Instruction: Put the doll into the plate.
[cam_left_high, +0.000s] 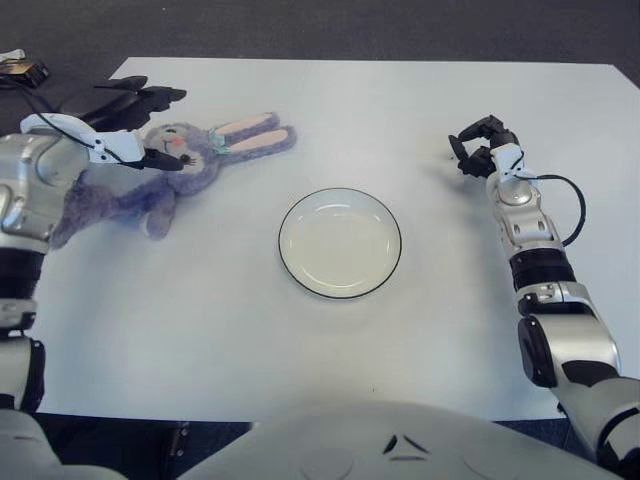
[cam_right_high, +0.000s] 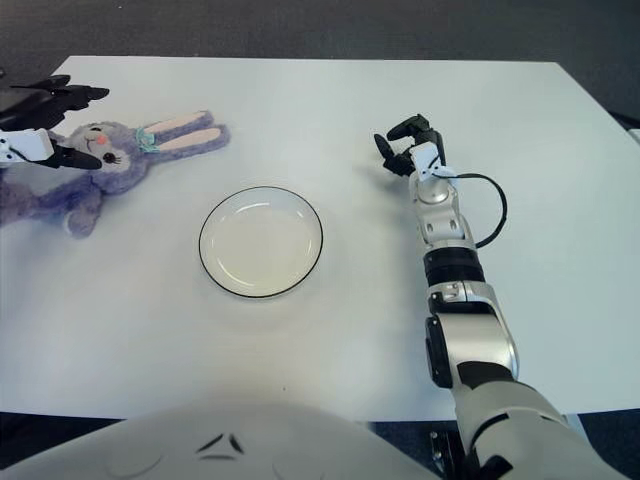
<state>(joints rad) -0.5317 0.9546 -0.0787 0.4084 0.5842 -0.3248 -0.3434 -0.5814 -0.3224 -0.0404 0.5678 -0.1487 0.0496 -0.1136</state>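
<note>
A purple plush bunny doll (cam_left_high: 195, 155) lies on the white table at the far left, with its pink-lined ears pointing right. My left hand (cam_left_high: 132, 122) hovers at the doll's head. Its fingers are spread, the upper ones above the head and the thumb by the face, and nothing is gripped. The doll's body (cam_right_high: 60, 200) shows partly behind my left forearm. A white plate (cam_left_high: 340, 243) with a dark rim sits empty at the table's centre, right of the doll. My right hand (cam_left_high: 482, 142) shows at the right of the plate, fingers loosely bent, holding nothing.
The white table (cam_left_high: 200, 320) ends at the far edge against dark carpet. A small object (cam_left_high: 22, 68) lies on the floor beyond the far left corner. A black cable (cam_left_high: 576, 205) loops beside my right forearm.
</note>
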